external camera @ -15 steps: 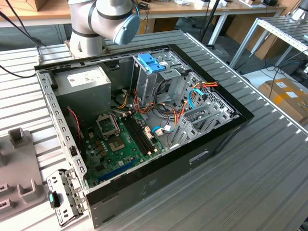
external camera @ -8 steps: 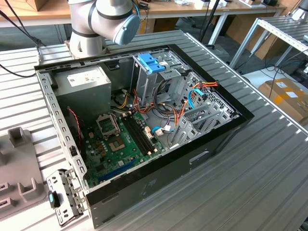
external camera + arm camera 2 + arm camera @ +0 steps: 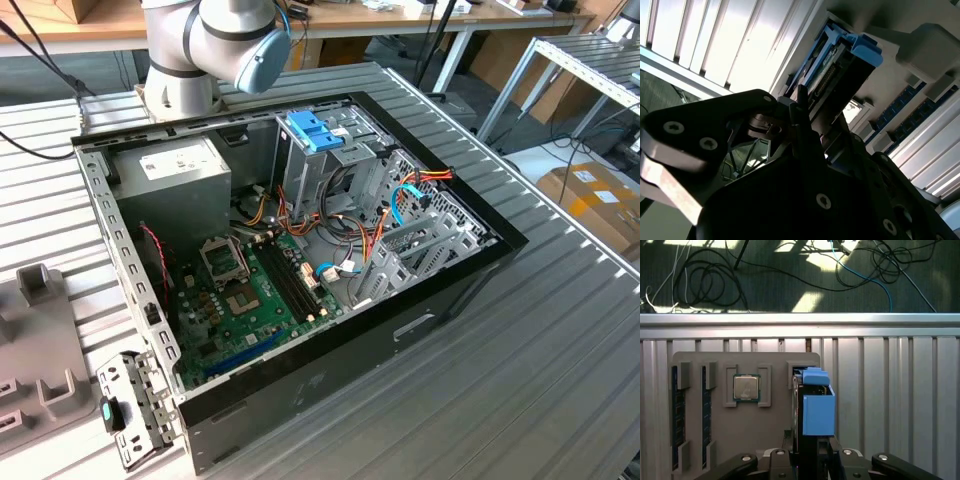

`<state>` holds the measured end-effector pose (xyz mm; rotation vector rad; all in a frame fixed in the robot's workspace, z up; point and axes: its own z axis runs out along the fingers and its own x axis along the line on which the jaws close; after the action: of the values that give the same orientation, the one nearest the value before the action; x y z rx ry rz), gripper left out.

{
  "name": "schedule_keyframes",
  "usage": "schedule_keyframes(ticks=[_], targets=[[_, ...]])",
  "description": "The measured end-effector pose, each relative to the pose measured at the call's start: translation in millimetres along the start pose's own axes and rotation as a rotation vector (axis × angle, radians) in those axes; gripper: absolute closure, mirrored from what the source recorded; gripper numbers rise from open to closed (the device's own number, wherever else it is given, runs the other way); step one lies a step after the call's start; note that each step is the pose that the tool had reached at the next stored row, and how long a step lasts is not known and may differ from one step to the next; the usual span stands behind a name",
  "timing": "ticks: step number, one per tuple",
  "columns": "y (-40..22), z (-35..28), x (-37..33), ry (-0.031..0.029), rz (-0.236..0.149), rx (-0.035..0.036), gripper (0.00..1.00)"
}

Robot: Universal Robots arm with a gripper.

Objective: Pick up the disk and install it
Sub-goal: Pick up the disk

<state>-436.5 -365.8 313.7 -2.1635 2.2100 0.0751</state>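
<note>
The pincer (image 3: 811, 454), aimed down, clamps one upright disk (image 3: 818, 412). Beside it: one tray (image 3: 715, 360), one processor (image 3: 746, 388), two memory sticks (image 3: 675, 415).

Open from above into the computer case (image 3: 300, 392), though crowded by drive cage (image 3: 335, 165) and cables (image 3: 430, 178). Hemmed by ribs of the tray (image 3: 770, 425) around the disk (image 3: 818, 412) clamped in the claw (image 3: 812, 460), bare tabletop (image 3: 890, 400) beside.

The ribbed silver aluminium table (image 3: 540, 390) carries an open black desktop computer case (image 3: 330, 375), a flat grey plastic parts tray (image 3: 35, 350) at the exterior view's left and, beside the case's near corner, a small perforated metal bracket (image 3: 135, 405)
</note>
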Motion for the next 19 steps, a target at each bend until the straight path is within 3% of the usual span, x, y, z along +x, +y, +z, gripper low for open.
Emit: schedule_keyframes(ticks=[13,16,19], targets=[[0.0,-1.3,-0.1,0.0001,0.000,-0.0002,0.65],[0.0,-5.7,-0.3,0.0018,0.000,-0.0003,0.65],[0.0,-14.9,-1.0,0.0067,0.000,-0.0003,0.65]])
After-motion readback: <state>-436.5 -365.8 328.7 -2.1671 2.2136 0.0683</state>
